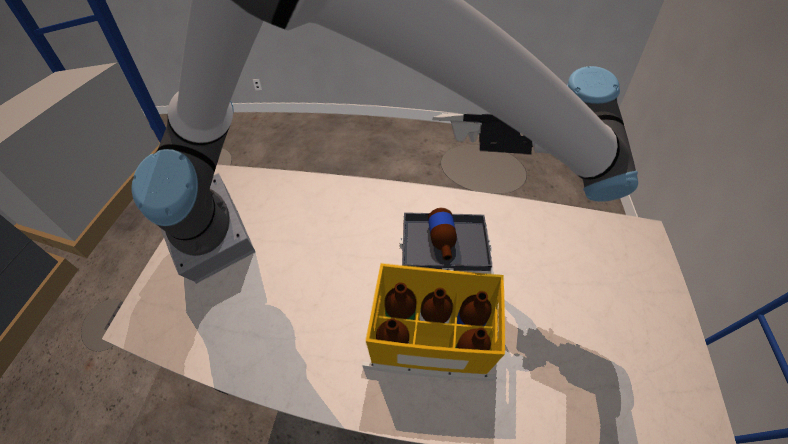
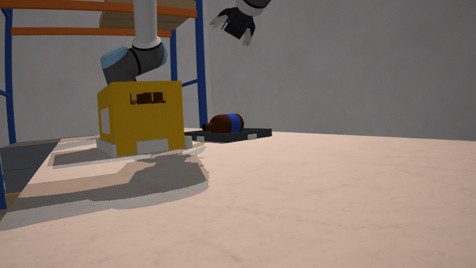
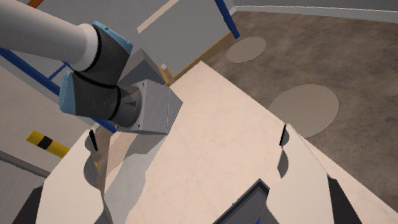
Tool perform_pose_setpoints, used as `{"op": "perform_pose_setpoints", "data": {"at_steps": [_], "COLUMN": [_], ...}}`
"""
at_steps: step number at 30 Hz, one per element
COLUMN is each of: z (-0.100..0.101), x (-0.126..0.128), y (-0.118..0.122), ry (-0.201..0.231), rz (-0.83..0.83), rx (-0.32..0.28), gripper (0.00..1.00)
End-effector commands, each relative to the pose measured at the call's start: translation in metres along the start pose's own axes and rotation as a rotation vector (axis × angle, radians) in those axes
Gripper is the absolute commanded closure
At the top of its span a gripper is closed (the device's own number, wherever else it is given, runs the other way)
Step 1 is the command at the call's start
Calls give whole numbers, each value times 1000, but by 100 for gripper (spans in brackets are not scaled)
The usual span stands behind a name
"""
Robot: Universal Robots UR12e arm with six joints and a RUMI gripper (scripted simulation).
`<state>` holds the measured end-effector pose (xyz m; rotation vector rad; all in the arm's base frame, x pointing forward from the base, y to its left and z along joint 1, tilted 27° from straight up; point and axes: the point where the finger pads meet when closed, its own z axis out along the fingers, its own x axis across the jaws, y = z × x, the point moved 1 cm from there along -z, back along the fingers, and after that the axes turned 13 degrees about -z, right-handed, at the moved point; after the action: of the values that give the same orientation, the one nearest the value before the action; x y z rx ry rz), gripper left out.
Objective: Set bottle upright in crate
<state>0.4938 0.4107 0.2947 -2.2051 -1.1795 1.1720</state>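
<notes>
A brown bottle with a blue label lies on its side in the dark tray, its neck toward the crate. A corner of the tray also shows at the bottom of the wrist view. The yellow crate stands beside the tray, with several brown bottles upright in it; its front middle compartment is empty. My gripper is open and empty, high above the table and tilted, well away from the bottle. In the top view it shows partly behind the arm.
The arm's base stands at the left end of the table. The crate's walls and dividers rise beside the tray. Blue and orange racks stand behind the table.
</notes>
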Motion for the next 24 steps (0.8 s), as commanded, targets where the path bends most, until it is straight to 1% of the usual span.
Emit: {"op": "perform_pose_setpoints", "data": {"at_steps": [1,7,11,14,16,20,24], "z": [0,2,6,10,10,17,22], "x": [0,1,3,5,5,9,13], "y": [-1,5,15,28,28,50,77], "ry": [1,8,24,43,43,80,132], "rz": [-1,2,9,17,17,35,62], "rx": [-1,-20,-59,-105,-105,-189,-296], "gripper": [0,0,0,0,0,0,0]}}
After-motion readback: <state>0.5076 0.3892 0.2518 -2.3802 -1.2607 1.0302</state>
